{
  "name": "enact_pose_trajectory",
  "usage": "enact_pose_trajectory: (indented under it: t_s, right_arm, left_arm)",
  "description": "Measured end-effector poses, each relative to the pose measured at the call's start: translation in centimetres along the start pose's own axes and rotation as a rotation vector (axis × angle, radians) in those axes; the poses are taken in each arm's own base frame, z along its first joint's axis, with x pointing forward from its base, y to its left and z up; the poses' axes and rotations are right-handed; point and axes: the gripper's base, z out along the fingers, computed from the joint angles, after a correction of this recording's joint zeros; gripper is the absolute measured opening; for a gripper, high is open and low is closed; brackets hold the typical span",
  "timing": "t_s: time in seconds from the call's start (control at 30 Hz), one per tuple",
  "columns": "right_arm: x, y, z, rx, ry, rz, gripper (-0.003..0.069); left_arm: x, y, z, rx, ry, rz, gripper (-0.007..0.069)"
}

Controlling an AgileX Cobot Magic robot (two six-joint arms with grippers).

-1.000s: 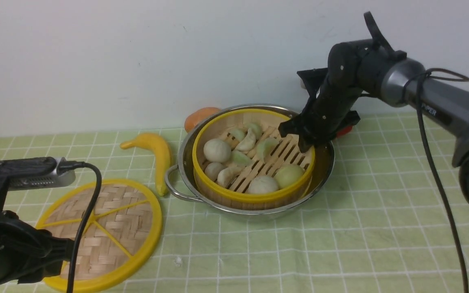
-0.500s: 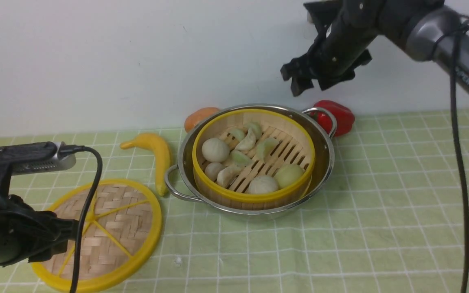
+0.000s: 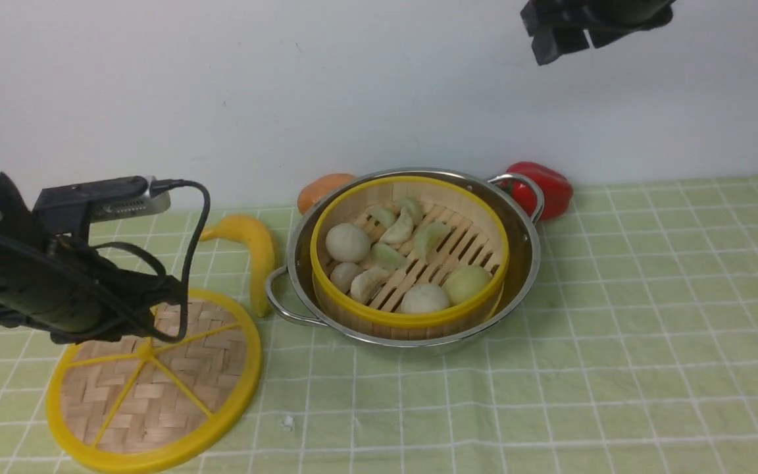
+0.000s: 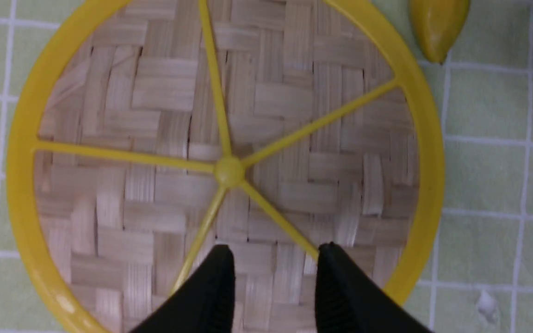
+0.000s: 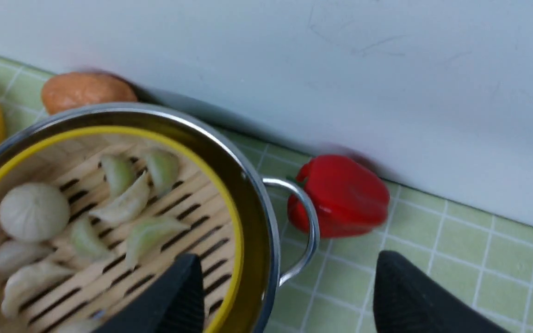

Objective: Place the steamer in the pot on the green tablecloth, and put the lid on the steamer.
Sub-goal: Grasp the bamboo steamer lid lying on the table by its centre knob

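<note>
The steamer (image 3: 445,254), a yellow-rimmed bamboo basket with dumplings and buns, sits inside the steel pot (image 3: 524,263) on the green tablecloth (image 3: 616,329). The woven lid (image 3: 155,388) lies flat on the cloth to the pot's left. My left gripper (image 4: 275,255) hangs open just over the lid (image 4: 294,115), near its edge, with weave and a yellow spoke showing between the fingers. My right gripper (image 3: 550,36) is open and empty, high above the pot's far right side. In the right wrist view the right gripper (image 5: 289,266) looks down on the pot's handle (image 5: 306,231) and the steamer (image 5: 109,222).
A yellow banana (image 3: 255,250) lies between lid and pot. An orange fruit (image 3: 324,187) and a red pepper (image 3: 548,189) rest against the white back wall behind the pot. A small white speck (image 3: 287,421) lies on the cloth near the lid.
My right gripper let go of the steamer's rim, opened and rose to the top of the view. My left arm moved forward over the lid.
</note>
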Motion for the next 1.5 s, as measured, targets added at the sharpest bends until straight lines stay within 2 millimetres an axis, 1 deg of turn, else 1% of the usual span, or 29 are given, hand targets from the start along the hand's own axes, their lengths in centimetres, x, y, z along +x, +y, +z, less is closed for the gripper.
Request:
enact_pose_trajectory:
  t_s: [0.03,0.17,0.23,0.27,0.3,0.37,0.4,0.43,0.47,0.5,0.53,0.6,0.63,0.7,0.8,0.9,0.97,1.1,1.17,1.2,1.23,1.27,1.3,1.33,1.37,1.4,1.43,1.47,1.5]
  right_arm:
    - [0.9,-0.1,-2.0,0.0,0.002,-0.008,0.0474]
    - [4.3,-0.4,-5.8,0.002,0.035,-0.027,0.0448]
    - [5.2,-0.5,-7.1,0.002,0.035,-0.031,0.0438]
    - [6.6,-0.7,-9.2,0.001,0.022,-0.034,0.0424]
    - [7.3,-0.7,-10.4,0.001,0.009,-0.034,0.0414]
    - [8.5,-0.9,-12.5,-0.001,-0.018,-0.035,0.0393]
    - [8.6,-0.9,-12.8,-0.001,-0.022,-0.035,0.0393]
    - [9.5,-1.0,-14.2,-0.002,-0.045,-0.035,0.0377]
    - [9.7,-1.0,-14.6,-0.003,-0.051,-0.034,0.0372]
    - [10.3,-1.0,-15.5,-0.004,-0.066,-0.034,0.0362]
    - [11.1,-1.1,-17.0,-0.005,-0.095,-0.034,0.0344]
    - [11.6,-1.2,-17.8,-0.006,-0.112,-0.033,0.0334]
    - [12.0,-1.2,-18.9,-0.008,-0.136,-0.033,0.032]
    - [12.4,-1.3,-19.9,-0.009,-0.164,-0.032,0.0303]
    - [12.7,-1.3,-20.6,-0.01,-0.182,-0.032,0.0284]
    - [12.8,-1.3,-20.7,-0.01,-0.185,-0.032,0.0272]
    - [12.8,-1.3,-20.7,-0.01,-0.185,-0.032,0.0262]
    - [12.8,-1.4,-20.7,-0.002,-0.184,-0.034,0.0254]
    - [12.8,-1.6,-20.7,0.024,-0.186,-0.045,0.0253]
    - [12.8,-1.7,-20.7,0.026,-0.186,-0.046,0.0253]
    - [12.8,-1.8,-20.7,0.04,-0.187,-0.05,0.0253]
    - [12.8,-2.0,-20.9,0.062,-0.192,-0.057,0.0252]
    - [12.8,-2.0,-20.9,0.067,-0.192,-0.059,0.0252]
    - [12.9,-2.1,-21.0,0.078,-0.196,-0.062,0.0252]
    - [13.0,-2.3,-21.4,0.089,-0.206,-0.063,0.0252]
    - [13.0,-2.3,-21.4,0.092,-0.207,-0.064,0.0252]
    - [13.0,-2.3,-21.6,0.092,-0.212,-0.064,0.0252]
    - [13.2,-2.3,-21.9,0.093,-0.221,-0.064,0.0252]
    - [13.3,-2.4,-22.1,0.094,-0.226,-0.064,0.0252]
  left_arm:
    - [-0.7,-0.1,0.6,-0.001,0.009,0.0,0.0243]
    - [-1.8,0.0,2.5,-0.01,0.053,0.005,0.0243]
    - [-1.8,0.0,3.2,-0.017,0.066,0.009,0.0243]
    - [-1.7,0.2,3.9,-0.034,0.087,0.018,0.0243]
    - [-1.7,0.3,4.3,-0.047,0.097,0.021,0.0243]
    - [-1.6,0.6,5.0,-0.071,0.113,0.015,0.0243]
    - [-1.6,0.6,5.0,-0.073,0.113,0.014,0.0243]
    - [-1.6,0.8,5.3,-0.093,0.12,0.004,0.0243]
    - [-1.5,0.8,5.4,-0.095,0.121,0.003,0.0243]
    - [-1.5,0.9,5.5,-0.105,0.124,-0.003,0.0243]
    - [-1.5,1.0,5.8,-0.111,0.131,-0.014,0.0243]
    - [-1.4,1.0,6.0,-0.113,0.136,-0.02,0.0243]
    - [-1.3,1.0,6.4,-0.114,0.145,-0.024,0.0243]
    - [-1.2,1.0,6.9,-0.116,0.16,-0.024,0.0243]
    - [-1.2,1.1,7.2,-0.116,0.168,-0.025,0.0242]
    - [-1.2,1.0,7.2,-0.114,0.167,-0.03,0.0215]
    - [-1.2,1.0,7.1,-0.111,0.171,-0.037,0.0129]
    - [-1.2,1.0,6.8,-0.118,0.177,-0.032,0.0117]
    - [-1.4,1.3,5.5,-0.159,0.207,0.003,0.0116]
    - [-1.5,1.3,5.3,-0.16,0.207,0.002,0.0116]
    - [-2.0,1.4,4.2,-0.181,0.201,0.016,0.0116]
    - [-3.2,1.6,2.0,-0.223,0.174,0.03,0.0116]
    - [-3.5,1.6,1.6,-0.225,0.16,0.033,0.0116]
    - [-4.2,1.6,0.3,-0.242,0.14,0.031,0.0116]
    - [-6.3,1.4,-3.5,-0.266,0.053,0.032,0.0116]
    - [-6.6,1.4,-3.9,-0.269,0.045,0.031,0.0116]
    - [-7.4,1.2,-5.4,-0.272,0.012,0.035,0.0116]
    - [-8.8,0.3,-8.3,-0.27,-0.046,0.059,0.0116]
    - [-9.7,-0.3,-9.9,-0.256,-0.091,0.073,0.0116]
